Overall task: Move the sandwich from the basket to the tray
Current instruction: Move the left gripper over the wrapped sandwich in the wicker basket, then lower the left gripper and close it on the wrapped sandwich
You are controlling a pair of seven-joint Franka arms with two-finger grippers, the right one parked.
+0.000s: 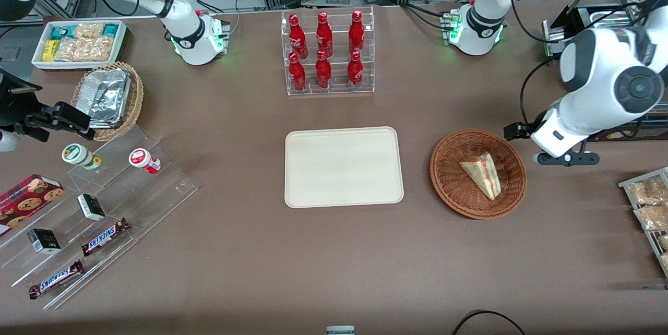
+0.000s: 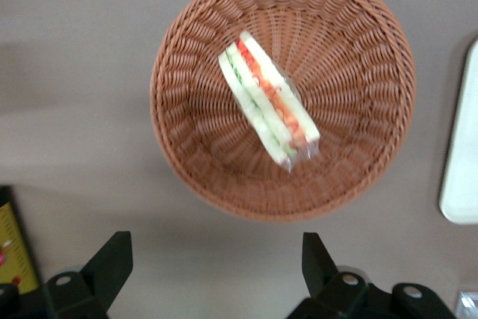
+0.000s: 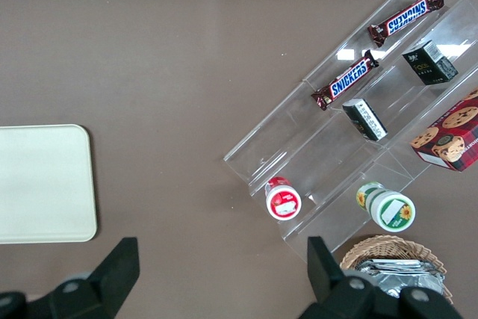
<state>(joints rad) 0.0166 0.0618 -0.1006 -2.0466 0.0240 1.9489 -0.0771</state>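
Observation:
The sandwich (image 1: 482,172) (image 2: 267,98), a pale bread wedge with red-orange and green filling, lies in the round reddish-brown wicker basket (image 1: 449,183) (image 2: 194,162). The cream tray (image 1: 313,189) (image 2: 461,184) lies flat and bare beside the basket, toward the parked arm's end. My gripper (image 1: 543,147) (image 2: 215,263) hangs open above the table just off the basket's rim, toward the working arm's end. Nothing is between its fingers, and it touches neither basket nor sandwich.
A clear rack of red bottles (image 1: 327,53) stands farther from the front camera than the tray. A stepped acrylic stand with snacks (image 1: 94,210), a foil-filled tan basket (image 1: 109,99) and a white snack bin (image 1: 78,43) sit toward the parked arm's end. Packets on a rack (image 1: 649,210) lie near the working arm.

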